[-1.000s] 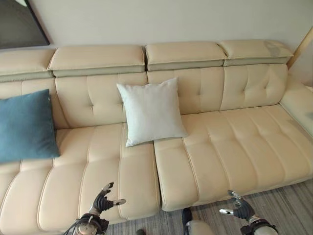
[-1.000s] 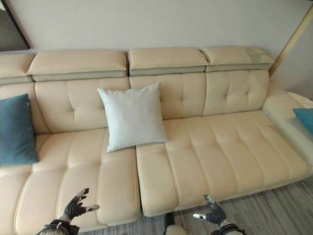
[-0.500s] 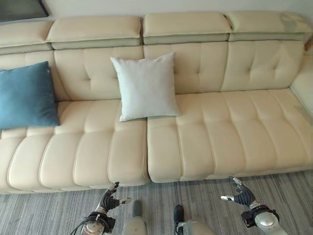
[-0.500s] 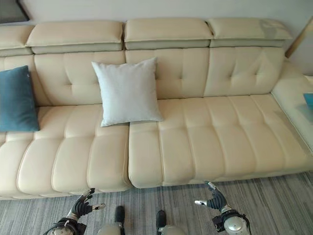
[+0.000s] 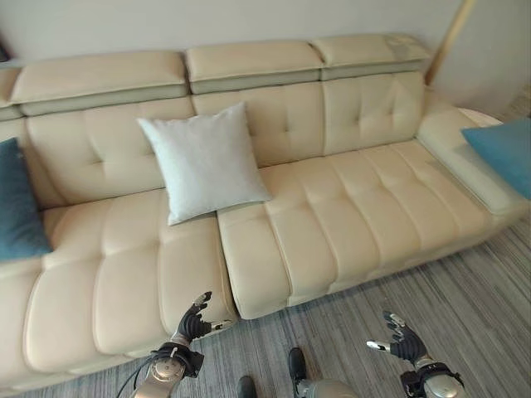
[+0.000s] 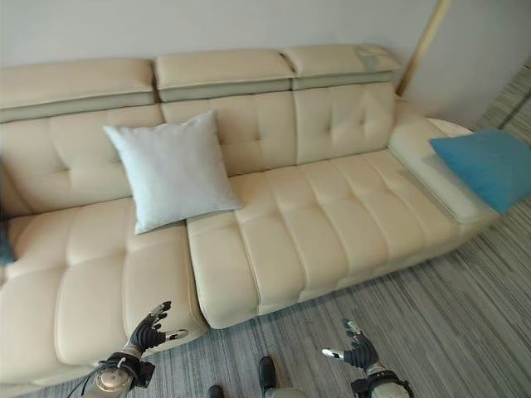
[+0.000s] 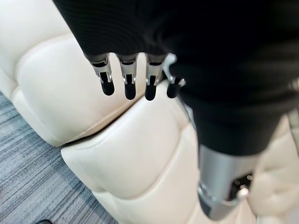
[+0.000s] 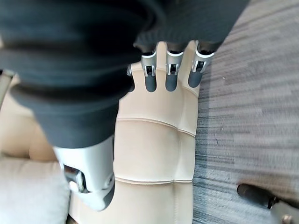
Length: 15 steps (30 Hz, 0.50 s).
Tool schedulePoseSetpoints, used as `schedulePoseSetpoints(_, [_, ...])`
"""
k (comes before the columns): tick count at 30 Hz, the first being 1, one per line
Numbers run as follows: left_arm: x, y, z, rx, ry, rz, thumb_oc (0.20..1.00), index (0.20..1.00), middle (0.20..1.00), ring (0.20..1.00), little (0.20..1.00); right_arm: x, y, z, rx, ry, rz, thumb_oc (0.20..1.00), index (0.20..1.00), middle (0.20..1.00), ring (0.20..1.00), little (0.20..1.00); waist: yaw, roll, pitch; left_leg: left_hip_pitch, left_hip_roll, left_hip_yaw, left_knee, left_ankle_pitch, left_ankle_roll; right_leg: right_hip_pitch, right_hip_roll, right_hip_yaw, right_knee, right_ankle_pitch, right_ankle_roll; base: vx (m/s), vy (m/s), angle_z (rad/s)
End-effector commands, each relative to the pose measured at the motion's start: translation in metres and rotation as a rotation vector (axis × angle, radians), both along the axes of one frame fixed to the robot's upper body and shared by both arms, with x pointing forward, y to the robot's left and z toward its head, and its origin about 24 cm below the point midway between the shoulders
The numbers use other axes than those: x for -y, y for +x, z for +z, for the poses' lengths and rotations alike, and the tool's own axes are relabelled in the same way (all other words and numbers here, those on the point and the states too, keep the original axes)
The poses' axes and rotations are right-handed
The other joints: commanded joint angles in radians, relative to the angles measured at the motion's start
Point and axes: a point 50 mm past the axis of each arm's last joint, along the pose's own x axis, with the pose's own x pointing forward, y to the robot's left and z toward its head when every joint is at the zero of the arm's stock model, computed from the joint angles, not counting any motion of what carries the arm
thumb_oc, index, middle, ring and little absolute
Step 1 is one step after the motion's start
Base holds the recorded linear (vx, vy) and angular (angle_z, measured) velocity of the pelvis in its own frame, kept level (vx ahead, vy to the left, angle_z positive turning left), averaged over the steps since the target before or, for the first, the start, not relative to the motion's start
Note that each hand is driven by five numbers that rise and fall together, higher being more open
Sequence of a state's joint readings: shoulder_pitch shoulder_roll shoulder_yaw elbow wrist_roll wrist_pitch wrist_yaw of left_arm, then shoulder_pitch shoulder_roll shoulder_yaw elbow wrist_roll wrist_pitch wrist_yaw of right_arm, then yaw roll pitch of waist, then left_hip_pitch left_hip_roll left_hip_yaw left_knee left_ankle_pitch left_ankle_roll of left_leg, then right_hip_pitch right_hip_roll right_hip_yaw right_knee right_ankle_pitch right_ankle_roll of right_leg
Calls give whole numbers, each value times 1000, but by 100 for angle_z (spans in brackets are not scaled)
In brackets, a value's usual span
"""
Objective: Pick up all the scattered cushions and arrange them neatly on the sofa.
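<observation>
White cushion leans on sofa back; blue cushion on armrest. Your left hand, right hand: fingers spread, empty.

even, soft indoor light; wrist views blurred up close.

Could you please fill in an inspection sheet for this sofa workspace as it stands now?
Surface: cream sofa, seats mostly bare.
Job's things: white cushion upright against the backrest; blue cushion at the sofa's left end; another blue cushion on the right armrest end.
Clutter: nothing seen.
Hands: left hand open, holding nothing, at the seat's front edge; right hand open, holding nothing, over the floor.
Cables: thin black cable looping beside the left forearm.
Surroundings: grey striped carpet, pale wall, wooden pole leaning at the right.
</observation>
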State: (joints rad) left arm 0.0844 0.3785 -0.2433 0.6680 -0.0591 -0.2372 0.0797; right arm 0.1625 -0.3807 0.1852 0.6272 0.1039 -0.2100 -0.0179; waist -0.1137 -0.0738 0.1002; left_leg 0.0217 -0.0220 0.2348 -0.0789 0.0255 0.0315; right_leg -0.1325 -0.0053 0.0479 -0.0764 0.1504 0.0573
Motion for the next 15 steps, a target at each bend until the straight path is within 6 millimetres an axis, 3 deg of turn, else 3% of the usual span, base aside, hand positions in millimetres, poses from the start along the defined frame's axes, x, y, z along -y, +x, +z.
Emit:
schedulePoseSetpoints(1, [-1, 8, 8, 52, 21, -31, 1000, 1000, 1000, 1000, 1000, 4, 26, 16, 109, 34, -31, 1000, 1000, 1000, 1000, 1000, 1, 6, -7, -29, 30, -16, 72, -87, -44, 7, -6, 16, 174, -140, 95, -106, -15, -83])
schedulePoseSetpoints(2, [-1, 9, 8, 56, 15, -31, 1000, 1000, 1000, 1000, 1000, 2, 28, 17, 115, 45, -33, 1000, 1000, 1000, 1000, 1000, 3, 8, -8, -30, 34, 3, 71, -86, -44, -3, -10, 6, 176, -135, 97, -106, -31, -138])
schedulePoseSetpoints(4, [0, 9, 9, 59, 10, -28, 1000, 1000, 1000, 1000, 1000, -3, 34, 22, 150, 67, -38, 1000, 1000, 1000, 1000, 1000, 5, 12, 0, -19, 50, 59, 72, -89, -43, -27, -40, -80, 190, -129, 100, -81, -62, -166])
schedulePoseSetpoints(6, [2, 8, 10, 62, -3, -34, 1000, 1000, 1000, 1000, 1000, -6, 38, 25, 169, 80, -39, 1000, 1000, 1000, 1000, 1000, 17, 24, 2, -5, 71, 111, 62, -86, -45, -36, -92, -233, 213, -142, 87, -11, -100, -110])
schedulePoseSetpoints(7, [2, 7, 9, 50, -12, -42, 1000, 1000, 1000, 1000, 1000, -10, 40, 25, 172, 94, -35, 1000, 1000, 1000, 1000, 1000, 26, 38, -3, 23, 94, 161, 60, -105, -53, -35, -140, -364, 261, -170, 87, 63, -88, -125])
schedulePoseSetpoints(8, [2, 7, 9, 50, -12, -42, 1000, 1000, 1000, 1000, 1000, -10, 40, 25, 171, 94, -35, 1000, 1000, 1000, 1000, 1000, 26, 37, -3, 24, 93, 161, 60, -106, -53, -36, -140, -364, 264, -172, 87, 84, -128, -174])
schedulePoseSetpoints(10, [4, 3, 6, 29, -25, -51, 1000, 1000, 1000, 1000, 1000, -17, 45, 30, 195, 93, 9, 1000, 1000, 1000, 1000, 1000, 22, 32, -19, 49, 108, 251, 85, -120, -60, -10, -177, -461, 246, -165, 86, 86, -229, -166])
schedulePoseSetpoints(13, [12, 4, 2, 7, -32, -81, 1000, 1000, 1000, 1000, 1000, -14, 43, 30, 198, 96, -1, 1000, 1000, 1000, 1000, 1000, -2, 32, -28, 46, 130, 294, 155, -138, -84, 0, -162, -423, 213, -171, 84, 105, -207, -129])
schedulePoseSetpoints(15, [21, 7, 1, 7, -39, -121, 1000, 1000, 1000, 1000, 1000, -9, 39, 33, 210, 95, -14, 1000, 1000, 1000, 1000, 1000, -31, 33, -31, 21, 213, 318, 312, -116, -126, 33, -133, -393, 186, -192, 57, 211, -370, -40])
